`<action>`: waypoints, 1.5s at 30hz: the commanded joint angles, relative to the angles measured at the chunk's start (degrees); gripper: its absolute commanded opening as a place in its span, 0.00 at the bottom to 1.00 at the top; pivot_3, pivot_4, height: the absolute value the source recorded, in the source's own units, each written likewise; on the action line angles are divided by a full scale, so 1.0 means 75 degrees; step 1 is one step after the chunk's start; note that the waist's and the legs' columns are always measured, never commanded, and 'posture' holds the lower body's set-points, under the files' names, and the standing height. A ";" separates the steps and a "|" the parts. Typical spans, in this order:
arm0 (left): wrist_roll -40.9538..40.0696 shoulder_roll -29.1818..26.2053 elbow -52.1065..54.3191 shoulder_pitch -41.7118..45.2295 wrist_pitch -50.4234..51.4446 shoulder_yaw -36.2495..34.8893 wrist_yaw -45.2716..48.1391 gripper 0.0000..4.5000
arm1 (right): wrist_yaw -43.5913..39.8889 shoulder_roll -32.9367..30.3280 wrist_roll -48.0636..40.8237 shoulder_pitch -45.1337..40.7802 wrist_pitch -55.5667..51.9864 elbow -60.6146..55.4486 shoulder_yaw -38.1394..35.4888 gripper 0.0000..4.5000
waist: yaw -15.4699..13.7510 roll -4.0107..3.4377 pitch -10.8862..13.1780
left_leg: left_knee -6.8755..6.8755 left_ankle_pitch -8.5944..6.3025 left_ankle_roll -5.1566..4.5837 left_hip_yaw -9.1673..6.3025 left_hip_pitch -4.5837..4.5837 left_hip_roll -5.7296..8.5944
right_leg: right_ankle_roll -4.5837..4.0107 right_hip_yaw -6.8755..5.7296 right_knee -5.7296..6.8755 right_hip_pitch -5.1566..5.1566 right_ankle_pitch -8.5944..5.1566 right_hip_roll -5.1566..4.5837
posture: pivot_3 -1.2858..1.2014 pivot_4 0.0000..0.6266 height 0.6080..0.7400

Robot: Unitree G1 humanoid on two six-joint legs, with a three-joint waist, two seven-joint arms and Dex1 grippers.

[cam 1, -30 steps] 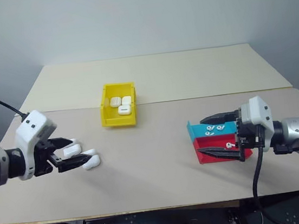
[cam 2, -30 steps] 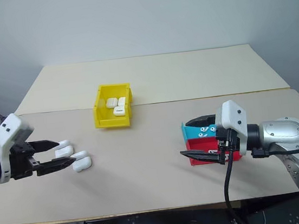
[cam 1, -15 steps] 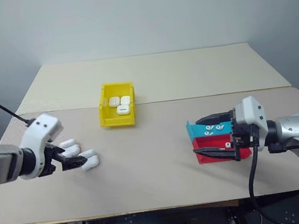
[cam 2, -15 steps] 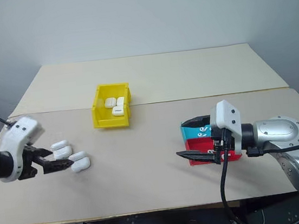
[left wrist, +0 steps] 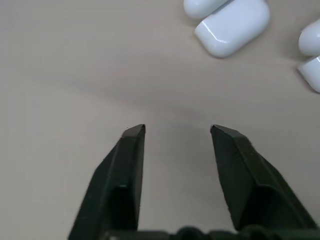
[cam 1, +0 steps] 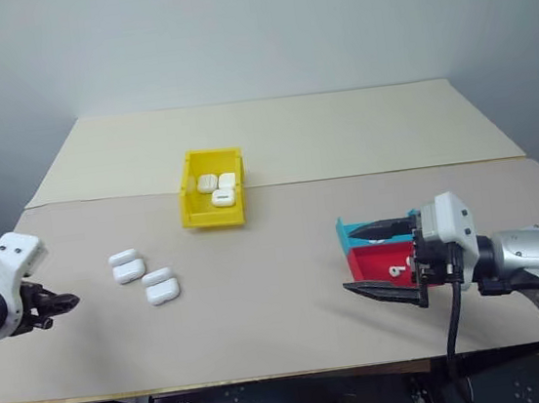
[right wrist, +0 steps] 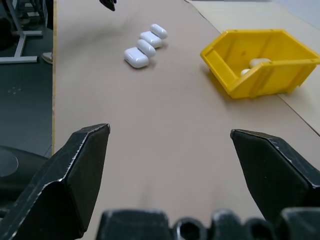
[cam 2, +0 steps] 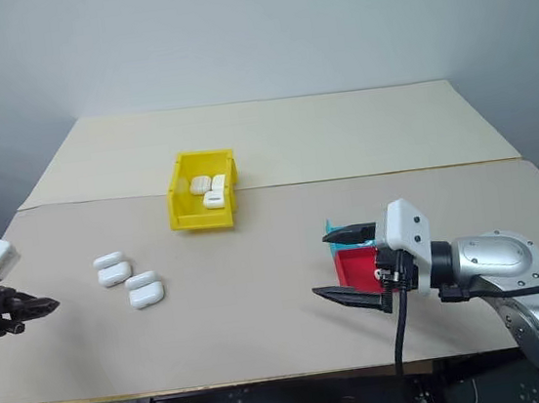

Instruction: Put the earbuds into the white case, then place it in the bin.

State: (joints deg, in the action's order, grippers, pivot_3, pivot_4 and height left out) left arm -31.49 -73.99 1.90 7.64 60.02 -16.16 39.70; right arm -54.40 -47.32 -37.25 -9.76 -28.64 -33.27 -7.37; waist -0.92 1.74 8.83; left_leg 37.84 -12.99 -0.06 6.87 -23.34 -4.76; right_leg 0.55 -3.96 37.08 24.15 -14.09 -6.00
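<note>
White earbud in red tray

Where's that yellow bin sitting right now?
The yellow bin sits mid-table toward the robot's left, three white cases inside, beyond the two loose cases.
</note>
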 commanded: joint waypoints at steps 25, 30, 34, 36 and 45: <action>0.3950 0.2885 -0.5741 0.4159 -0.5971 0.2947 0.2281 0.01 | 0.1318 0.0209 -0.0640 0.0638 -0.0476 -0.1407 -0.0407 1.00 | -0.0195 0.0016 -0.0017 | 0.0026 0.0000 -0.0005 -0.0006 -0.0028 0.0008 | 0.0007 -0.0017 0.0006 -0.0010 0.0003 -0.0001 | 0.52 0.24 1.00; 0.4246 0.3250 -0.6233 0.4602 -0.6323 0.3023 0.2410 0.01 | 0.1381 0.0167 -0.0711 0.0675 -0.0465 -0.1455 -0.0460 1.00 | -0.0238 0.0016 -0.0019 | 0.0030 -0.0001 -0.0007 -0.0007 -0.0032 0.0011 | 0.0009 -0.0019 0.0006 -0.0011 0.0003 -0.0004 | 0.52 0.24 1.00; 0.4449 0.3541 -0.6525 0.4855 -0.6577 0.3077 0.2518 0.01 | 0.1425 0.0165 -0.0716 0.0645 -0.0462 -0.1468 -0.0425 1.00 | -0.0286 0.0016 -0.0025 | 0.0040 -0.0001 -0.0009 -0.0013 -0.0032 0.0013 | 0.0012 -0.0025 0.0006 -0.0019 0.0004 -0.0008 | 0.52 0.24 1.00; 0.4543 0.3689 -0.6652 0.4972 -0.6676 0.3094 0.2549 0.01 | 0.1443 0.0172 -0.0717 0.0625 -0.0455 -0.1465 -0.0403 1.00 | -0.0320 0.0010 -0.0030 | 0.0042 -0.0003 -0.0011 -0.0016 -0.0033 0.0015 | 0.0013 -0.0027 0.0006 -0.0022 0.0003 -0.0010 | 0.52 0.24 1.00; 0.4701 0.4167 -0.7076 0.5519 -0.7134 0.3092 0.3025 0.01 | 0.1436 0.0182 -0.0717 0.0612 -0.0418 -0.1461 -0.0371 1.00 | -0.0379 0.0007 -0.0055 | 0.0070 -0.0011 -0.0025 -0.0031 -0.0057 0.0019 | 0.0020 -0.0048 0.0003 -0.0025 0.0004 -0.0016 | 0.52 0.24 1.00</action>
State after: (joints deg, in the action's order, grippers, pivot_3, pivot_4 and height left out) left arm 4.14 -43.43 -50.79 48.14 7.49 6.44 60.43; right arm -43.64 -45.54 -41.81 -4.58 -32.11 -42.35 -9.25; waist -3.76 1.79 8.42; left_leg 38.37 -13.07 -0.25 6.64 -23.78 -4.62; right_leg 0.70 -4.32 37.11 23.98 -14.05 -6.12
